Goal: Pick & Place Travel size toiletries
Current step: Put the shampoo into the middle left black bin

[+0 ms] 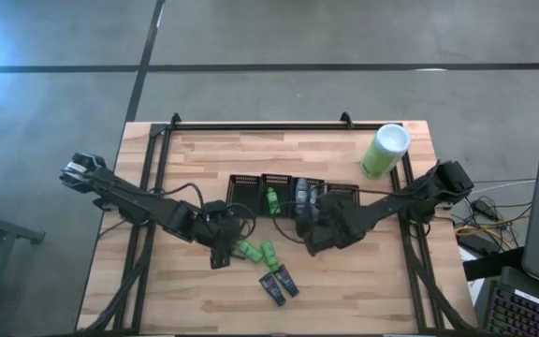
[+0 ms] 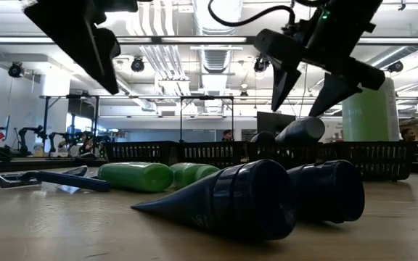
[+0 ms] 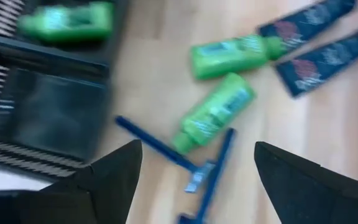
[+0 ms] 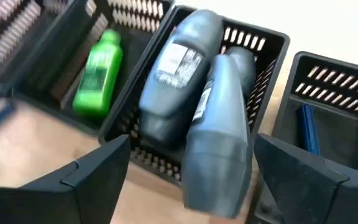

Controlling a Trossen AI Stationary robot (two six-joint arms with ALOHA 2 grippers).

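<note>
Low view first: two dark navy tubes (image 2: pixel 252 199) lie closest on the wooden table (image 2: pixel 64 232), caps pointing the same way, with two green tubes (image 2: pixel 136 176) just behind them and blue razors (image 2: pixel 49 177) off to the side. Above those, my left gripper (image 3: pixel 197 180) hangs over the razors and green tubes, fingers spread wide, gripping nothing. Farther along, my right gripper (image 4: pixel 188 177) is spread wide too, and a grey tube (image 4: pixel 219 130) sits between the fingers, tilted over the basket edge; whether the pads touch it I cannot tell. Behind it a second grey tube (image 4: pixel 176 68) lies in that same compartment of the black mesh baskets (image 1: pixel 293 192), one green bottle (image 4: pixel 98 74) in the next compartment, a blue razor (image 4: pixel 308 127) in the other neighbour. Farthest back stands the tall light-green canister (image 1: pixel 385 150).
</note>
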